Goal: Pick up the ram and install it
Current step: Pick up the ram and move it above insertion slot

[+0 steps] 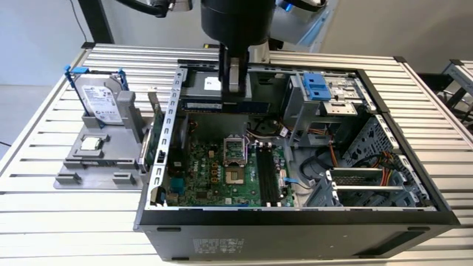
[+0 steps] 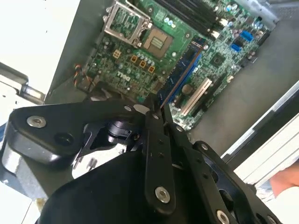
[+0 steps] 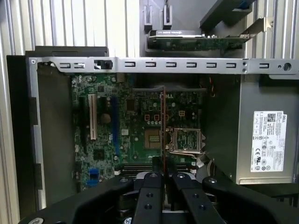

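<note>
I'm watching a slatted surface (image 1: 44,221) that carries the open computer case (image 1: 296,233); the green motherboard (image 1: 214,177) lies flat in its floor; the arm (image 1: 235,22) hangs over the far side of the case.

The jaws are closed narrow on the ram (image 3: 163,121), which in the first wrist view shows edge-on as a thin strip running out from between them, up in the air above the board and touching nothing else; the black slots (image 1: 267,177) lie beside the processor socket (image 1: 235,152).

My worries from here: the strip looks to me to lie crosswise to the slots, so any descent without squaring it up could plant its edge on the socket or the components around it; the grip is on a thin flat piece, so a slight tilt or slip in the jaws could leave one end seated and the other riding high; the case's metal rail (image 3: 140,64) is near enough to snag on.
</note>
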Available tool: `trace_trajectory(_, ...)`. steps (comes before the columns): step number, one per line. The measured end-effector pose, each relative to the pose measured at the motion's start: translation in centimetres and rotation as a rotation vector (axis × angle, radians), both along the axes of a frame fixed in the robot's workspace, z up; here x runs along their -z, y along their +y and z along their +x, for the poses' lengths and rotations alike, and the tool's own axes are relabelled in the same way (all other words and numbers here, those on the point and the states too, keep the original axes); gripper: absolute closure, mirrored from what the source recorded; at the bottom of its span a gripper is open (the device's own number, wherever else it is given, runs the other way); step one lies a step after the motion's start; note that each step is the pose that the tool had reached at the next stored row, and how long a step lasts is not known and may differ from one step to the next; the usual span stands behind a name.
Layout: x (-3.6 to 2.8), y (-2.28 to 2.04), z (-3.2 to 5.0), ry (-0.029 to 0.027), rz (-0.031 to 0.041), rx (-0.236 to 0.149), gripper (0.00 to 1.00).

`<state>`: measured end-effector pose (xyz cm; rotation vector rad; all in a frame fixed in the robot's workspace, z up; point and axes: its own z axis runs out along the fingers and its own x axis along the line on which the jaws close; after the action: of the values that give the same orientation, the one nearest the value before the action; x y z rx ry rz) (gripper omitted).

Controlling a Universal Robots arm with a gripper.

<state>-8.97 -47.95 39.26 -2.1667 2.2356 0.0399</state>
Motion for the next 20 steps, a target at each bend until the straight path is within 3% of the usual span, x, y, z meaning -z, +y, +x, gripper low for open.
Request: trace_trajectory(20, 0.01, 0.0, 7.79, 0.0, -0.0001, 0.0, 1.0)
